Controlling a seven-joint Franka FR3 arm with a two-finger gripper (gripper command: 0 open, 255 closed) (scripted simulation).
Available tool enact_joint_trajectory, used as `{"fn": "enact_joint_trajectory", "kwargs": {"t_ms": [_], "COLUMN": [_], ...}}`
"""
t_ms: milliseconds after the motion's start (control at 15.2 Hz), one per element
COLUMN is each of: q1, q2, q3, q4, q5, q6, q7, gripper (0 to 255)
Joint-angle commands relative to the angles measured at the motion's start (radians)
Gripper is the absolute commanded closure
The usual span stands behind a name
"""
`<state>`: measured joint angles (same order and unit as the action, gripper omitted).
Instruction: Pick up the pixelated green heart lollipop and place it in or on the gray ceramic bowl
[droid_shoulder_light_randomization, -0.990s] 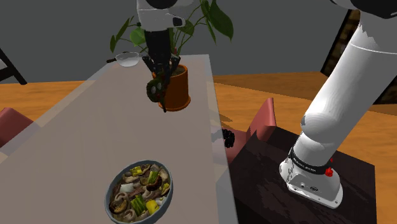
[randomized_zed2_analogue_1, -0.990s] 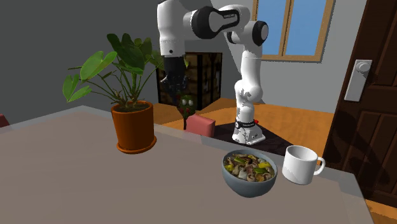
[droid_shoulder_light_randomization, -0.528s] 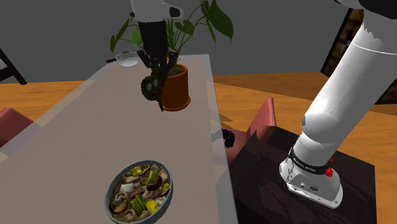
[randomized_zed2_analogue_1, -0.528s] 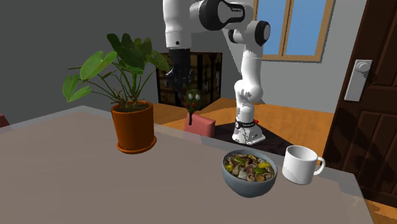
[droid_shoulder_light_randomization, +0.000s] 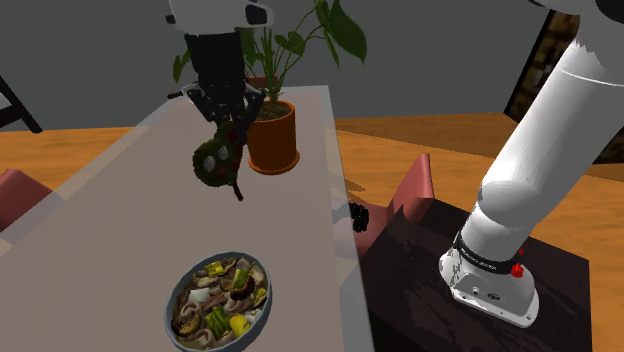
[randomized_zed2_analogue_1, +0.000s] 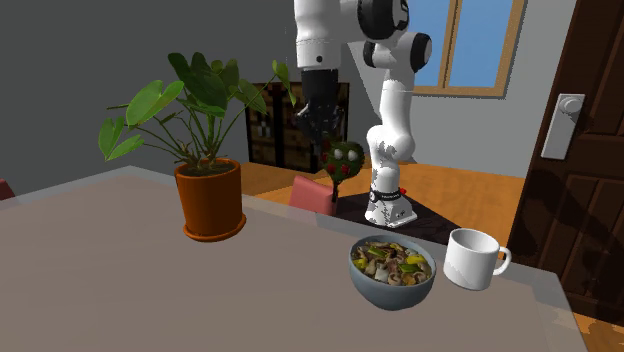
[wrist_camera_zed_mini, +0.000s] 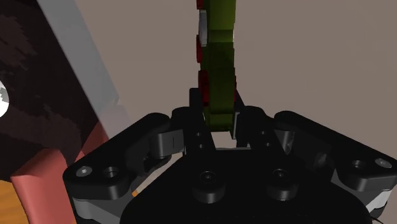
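Holding the lollipop (droid_shoulder_light_randomization: 218, 160) clear of the table (droid_shoulder_light_randomization: 110, 200), my gripper (droid_shoulder_light_randomization: 228, 112) has its two black fingers clamped on the candy's upper edge, and in the wrist view I see the gripper (wrist_camera_zed_mini: 216, 119) pinching the blocky green lollipop (wrist_camera_zed_mini: 219, 57) edge-on, with red and white squares along one side. From the shoulder view the candy head hangs tilted below the fingers, its dark stick slanting down toward that view's right. It is in the air over the table, near the orange plant pot (droid_shoulder_light_randomization: 272, 142) and well apart from the bowl (droid_shoulder_light_randomization: 172, 297), which sits at the table end closest to that camera. I read the bowl as grey with a mix of food in it. In the second exterior view the gripper (randomized_zed2_analogue_1: 325, 125) and lollipop (randomized_zed2_analogue_1: 345, 158) show high above the bowl (randomized_zed2_analogue_1: 385, 291), with a white mug (randomized_zed2_analogue_1: 472, 258) just beside the bowl and the plant pot (randomized_zed2_analogue_1: 210, 200) off to that view's left.
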<state>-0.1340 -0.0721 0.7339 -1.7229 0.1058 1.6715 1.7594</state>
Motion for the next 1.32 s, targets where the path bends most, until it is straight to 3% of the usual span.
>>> {"fn": "enact_joint_trajectory", "kwargs": {"t_ms": [0,528,1254], "q1": [0.023,0.137,0.128], "q2": [0.006,0.109,0.078], "q3": [0.029,0.159,0.151], "q4": [0.02,0.146,-0.027], "q5": [-0.002,-0.081,-0.055], "q6": [-0.012,-0.052,0.1], "q7": [0.055,0.308,0.283], "gripper": [255,255,255]}}
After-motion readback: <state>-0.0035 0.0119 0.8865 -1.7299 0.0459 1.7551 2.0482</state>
